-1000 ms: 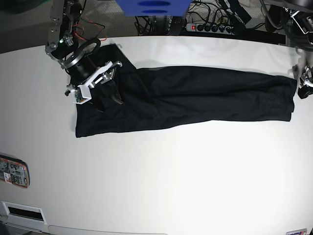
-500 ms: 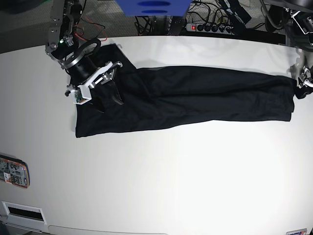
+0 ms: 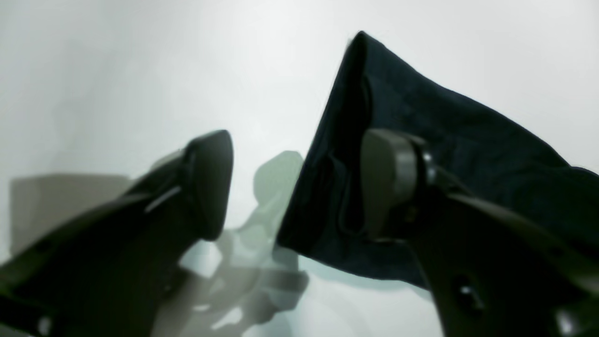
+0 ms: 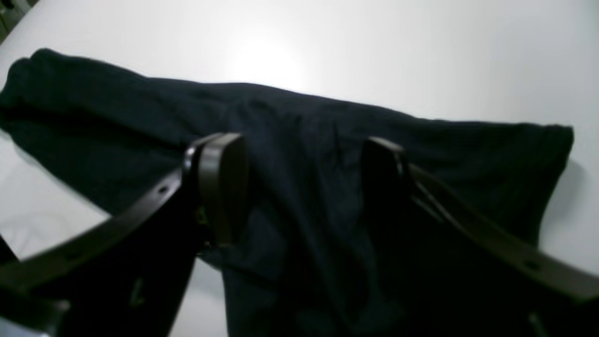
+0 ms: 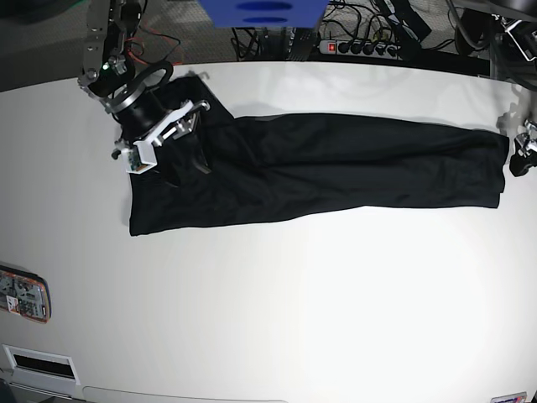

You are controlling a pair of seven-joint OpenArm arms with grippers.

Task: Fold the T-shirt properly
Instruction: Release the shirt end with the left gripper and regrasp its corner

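Base view: T-shirt (image 5: 319, 172) stretched as a long dark band across the upper half of the white tabletop (image 5: 277, 302), right gripper (image 5: 180, 159) poised over its upper-left end and left gripper (image 5: 518, 155) at its far right edge, seemingly placed to work both ends at once. Left wrist view adds what base cannot resolve: jaws parted, one finger (image 3: 210, 182) over bare tabletop, the other above the cloth's end, nothing pinched. Right wrist view likewise: jaws spread wide above the fabric, holding nothing.
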